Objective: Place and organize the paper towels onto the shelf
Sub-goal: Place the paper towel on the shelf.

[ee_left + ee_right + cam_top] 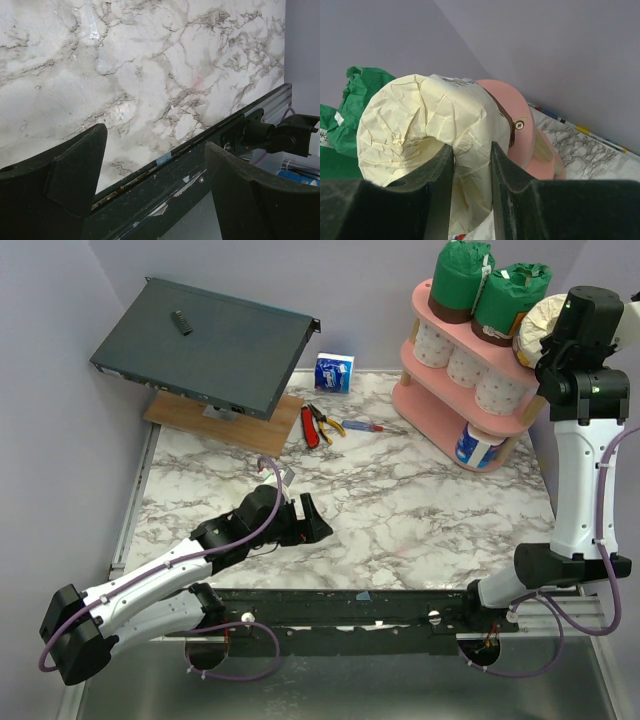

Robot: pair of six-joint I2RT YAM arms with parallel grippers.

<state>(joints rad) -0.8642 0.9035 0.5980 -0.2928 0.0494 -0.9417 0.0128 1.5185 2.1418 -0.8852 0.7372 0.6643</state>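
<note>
Two green rolls [462, 280] stand on the left of the top tier of the shelf [420, 395]. The right gripper [471, 157] is clamped on a cream roll [410, 120] at that tier's right end, close to the wall [545, 50]. White rolls [465, 365] line the middle tier. The left gripper [155, 170], jaws wide apart, hovers over the near edge of the table [420, 510].

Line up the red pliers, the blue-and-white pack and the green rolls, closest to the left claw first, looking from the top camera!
1. The red pliers, mid-table, just beyond the left gripper.
2. The blue-and-white pack, by the back wall.
3. The green rolls, atop the shelf, far right.
</note>
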